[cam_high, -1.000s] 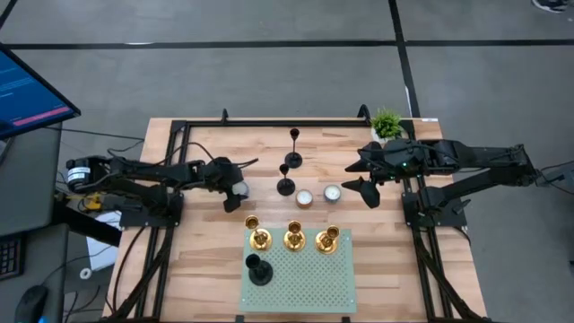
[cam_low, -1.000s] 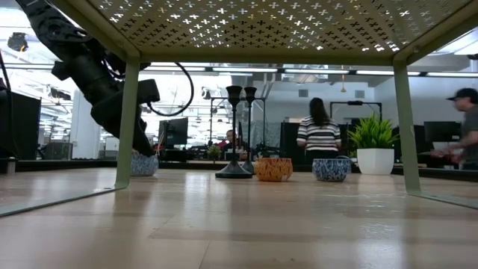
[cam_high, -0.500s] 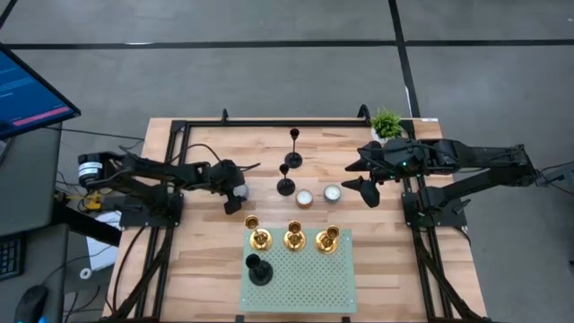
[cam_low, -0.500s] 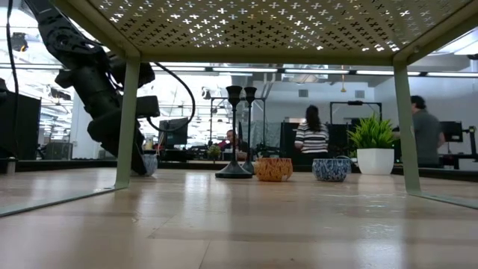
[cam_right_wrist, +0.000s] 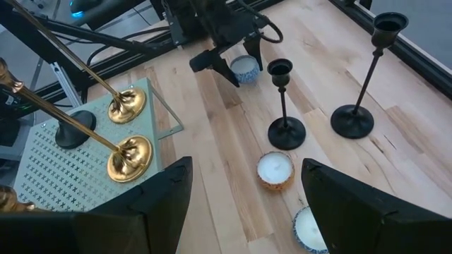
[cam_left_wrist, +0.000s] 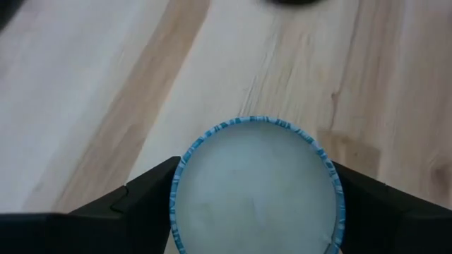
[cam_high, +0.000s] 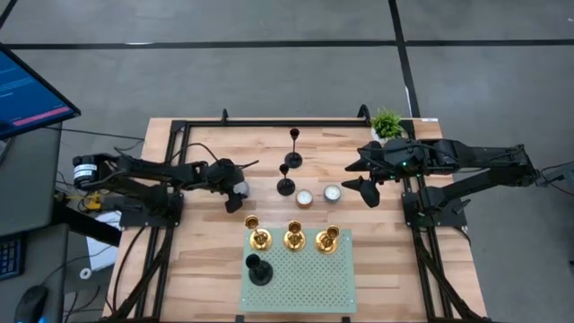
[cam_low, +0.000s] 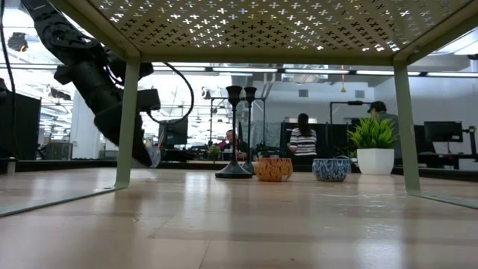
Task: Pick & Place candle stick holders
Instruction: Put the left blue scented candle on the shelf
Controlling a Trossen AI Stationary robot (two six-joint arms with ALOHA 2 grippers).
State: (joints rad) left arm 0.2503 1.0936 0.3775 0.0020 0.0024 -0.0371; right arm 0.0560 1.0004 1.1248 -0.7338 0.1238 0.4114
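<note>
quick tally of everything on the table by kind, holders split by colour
gold holders: 3
black holders: 3
candle cups: 3 (one between the left gripper's fingers)
potted plant: 1
green rack: 1
total: 11

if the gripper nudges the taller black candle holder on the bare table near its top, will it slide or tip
Probably tip. The taller black candle holder has a long thin stem over a small round base, so a push near the cup has leverage. It looks rigid, likely metal, so it shouldn't bend. Falling, it could hit the shorter black holder beside it.
</note>
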